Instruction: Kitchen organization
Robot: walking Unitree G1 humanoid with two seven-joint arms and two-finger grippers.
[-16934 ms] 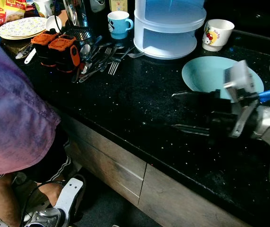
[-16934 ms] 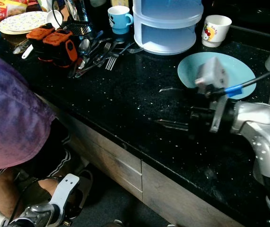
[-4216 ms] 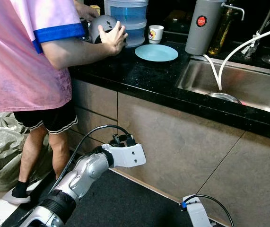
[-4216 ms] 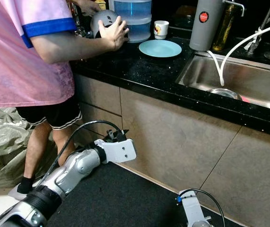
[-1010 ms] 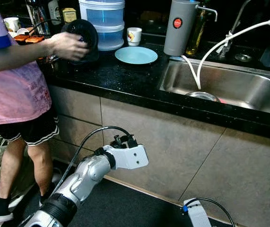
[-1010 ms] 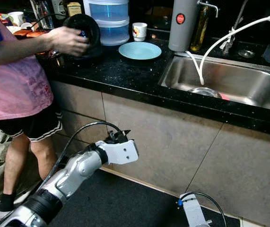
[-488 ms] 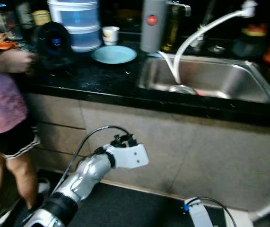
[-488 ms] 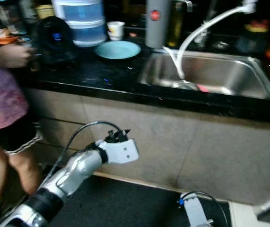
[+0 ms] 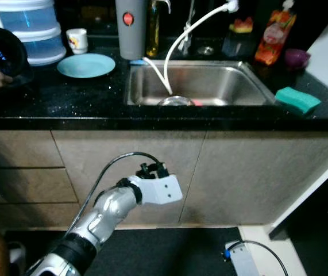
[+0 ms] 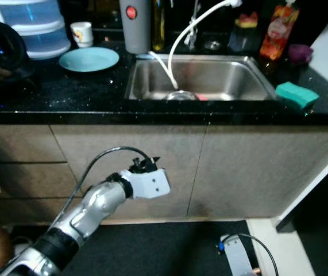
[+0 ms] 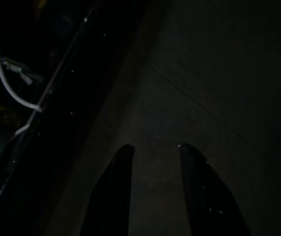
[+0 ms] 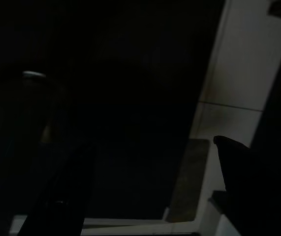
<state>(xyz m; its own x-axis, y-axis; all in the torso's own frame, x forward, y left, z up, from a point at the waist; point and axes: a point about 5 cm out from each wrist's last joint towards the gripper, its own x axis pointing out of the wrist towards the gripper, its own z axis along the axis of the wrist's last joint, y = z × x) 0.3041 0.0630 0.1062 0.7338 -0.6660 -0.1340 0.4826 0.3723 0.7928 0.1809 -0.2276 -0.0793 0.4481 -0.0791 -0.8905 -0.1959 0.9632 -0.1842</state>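
Inside, the steel sink (image 9: pixel 209 86) holds a metal bowl (image 9: pixel 176 101); left fingers (image 11: pixel 120 182) apart, right fingers (image 12: pixel 234 167) apart

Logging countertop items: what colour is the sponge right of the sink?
Teal green sponge, clearest in the left eye view.

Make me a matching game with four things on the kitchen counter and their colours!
Things:
1. plate
2. sponge
3. cup
4. sink

Colours:
A. shiny silver
B. white with a small picture
C. light blue
D. green

Pairs: 1-C, 2-D, 3-B, 4-A
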